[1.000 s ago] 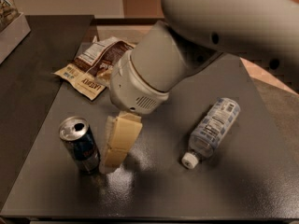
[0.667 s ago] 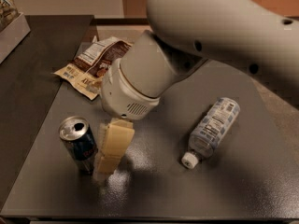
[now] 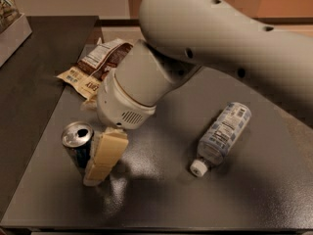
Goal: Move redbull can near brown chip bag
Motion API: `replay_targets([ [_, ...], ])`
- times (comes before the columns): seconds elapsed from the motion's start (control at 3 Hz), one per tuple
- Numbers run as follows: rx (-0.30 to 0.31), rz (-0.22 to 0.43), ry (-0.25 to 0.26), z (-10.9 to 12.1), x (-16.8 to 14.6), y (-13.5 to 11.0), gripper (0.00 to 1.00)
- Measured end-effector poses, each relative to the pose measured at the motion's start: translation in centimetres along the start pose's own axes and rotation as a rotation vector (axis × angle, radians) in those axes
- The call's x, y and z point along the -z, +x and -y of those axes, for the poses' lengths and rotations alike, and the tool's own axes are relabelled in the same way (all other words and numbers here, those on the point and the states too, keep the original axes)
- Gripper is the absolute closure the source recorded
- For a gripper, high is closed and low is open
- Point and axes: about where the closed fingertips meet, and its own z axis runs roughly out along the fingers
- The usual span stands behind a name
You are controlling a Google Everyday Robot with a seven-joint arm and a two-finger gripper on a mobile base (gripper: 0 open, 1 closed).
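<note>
The redbull can [image 3: 77,142] stands upright at the front left of the dark table [image 3: 166,199], its silver top open to view. My gripper [image 3: 101,161] is low over the table, right against the can's right side, and its cream end partly covers the can's body. The brown chip bag [image 3: 100,62] lies flat at the back left, behind the can, partly hidden by my arm's wrist [image 3: 129,94]. The can and the bag are well apart.
A clear plastic bottle [image 3: 222,135] with a white cap lies on its side at the right of the table. A pale box [image 3: 11,26] stands at the far left edge. My big arm spans the upper right.
My gripper has moved left and a little down, from beside the can to right against its right side. Can, bag and bottle have not moved.
</note>
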Motion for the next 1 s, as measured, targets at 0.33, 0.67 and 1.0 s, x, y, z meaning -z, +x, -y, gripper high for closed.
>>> replay_targets([
  [0.33,-0.015,0.007,-0.019,0.1,-0.5,-0.1,0.41],
  [0.67,-0.035,0.021,-0.019,0.4,-0.2,-0.1,0.64],
  [1.0,-0.064,0.018,0.019,1.9,1.4,0.3,0.87],
])
